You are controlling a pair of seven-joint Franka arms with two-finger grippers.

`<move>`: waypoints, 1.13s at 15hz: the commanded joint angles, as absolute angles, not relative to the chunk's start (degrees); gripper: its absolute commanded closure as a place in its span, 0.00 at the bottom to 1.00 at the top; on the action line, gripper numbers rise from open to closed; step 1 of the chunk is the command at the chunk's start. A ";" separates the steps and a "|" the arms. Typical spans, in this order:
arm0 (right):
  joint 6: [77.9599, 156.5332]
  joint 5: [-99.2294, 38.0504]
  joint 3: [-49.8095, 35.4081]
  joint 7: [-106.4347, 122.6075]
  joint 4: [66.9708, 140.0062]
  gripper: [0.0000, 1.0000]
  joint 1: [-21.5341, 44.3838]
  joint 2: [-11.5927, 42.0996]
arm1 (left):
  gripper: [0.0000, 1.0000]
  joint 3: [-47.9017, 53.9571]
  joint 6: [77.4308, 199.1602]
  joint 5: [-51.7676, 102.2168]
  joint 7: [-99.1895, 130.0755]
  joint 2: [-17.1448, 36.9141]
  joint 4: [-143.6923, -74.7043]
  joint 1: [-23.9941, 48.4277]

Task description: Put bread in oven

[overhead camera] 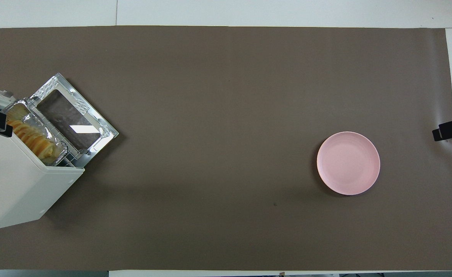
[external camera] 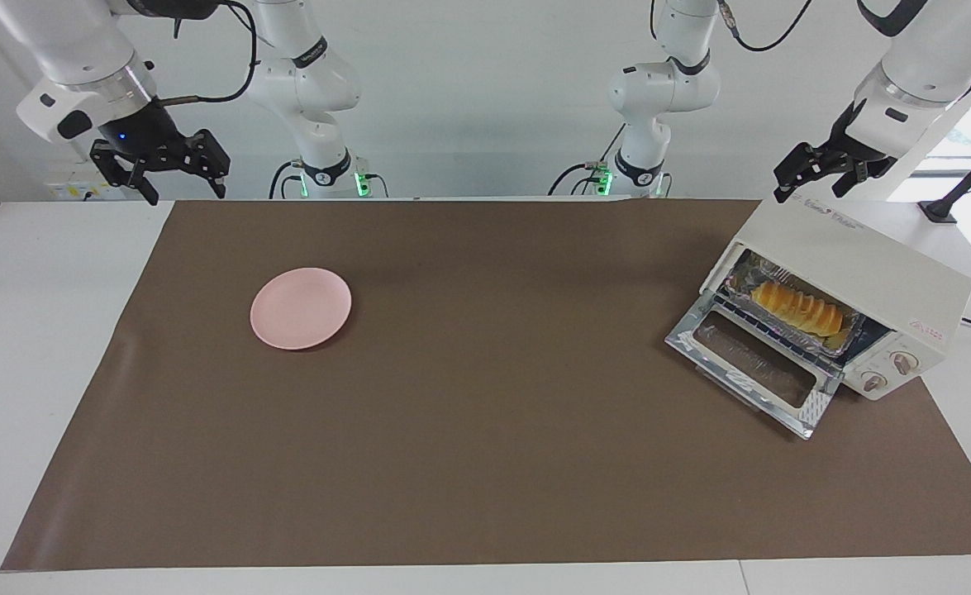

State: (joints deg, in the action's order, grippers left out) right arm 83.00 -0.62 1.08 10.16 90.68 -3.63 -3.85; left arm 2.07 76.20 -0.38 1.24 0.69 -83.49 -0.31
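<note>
- The left claw (external camera: 820, 173) hangs in the air over the top of the oven (external camera: 857, 264), at the left arm's end of the surface (external camera: 485, 463); it grasps nothing, and its fingers look spread apart.
- The right claw (external camera: 163, 165) hangs over the edge of the surface at the right arm's end, fingers spread, likewise grasping nothing.
- The oven stands at the corner of the brown mat nearest the left arm, its glass door (external camera: 754, 368) dropped fully open and lying flat in front of it.
- The bread (external camera: 797, 307) lies in a foil tray (external camera: 751, 277) on the rack inside the oven mouth; in the overhead view the tray's front edge shows at the opening.
- The pink plate (external camera: 301, 308) sits bare toward the right arm's end, well apart from the oven.
- Judgement: the main step looks done, since the loaf is already inside. What may remain is nudging the tray fully in, if needed, and lifting the door shut, though the task sentence does not ask for closing.
</note>
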 commanded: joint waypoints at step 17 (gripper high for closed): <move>82.71 0.00 0.35 9.40 91.41 0.00 -4.31 -4.57 | 0.00 5.01 81.30 1.66 1.23 -3.96 -95.01 0.09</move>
State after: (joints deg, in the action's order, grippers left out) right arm 83.00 -0.62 1.08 10.16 90.68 -3.63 -3.85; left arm 5.31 79.50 0.29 1.09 -1.75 -92.42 -0.22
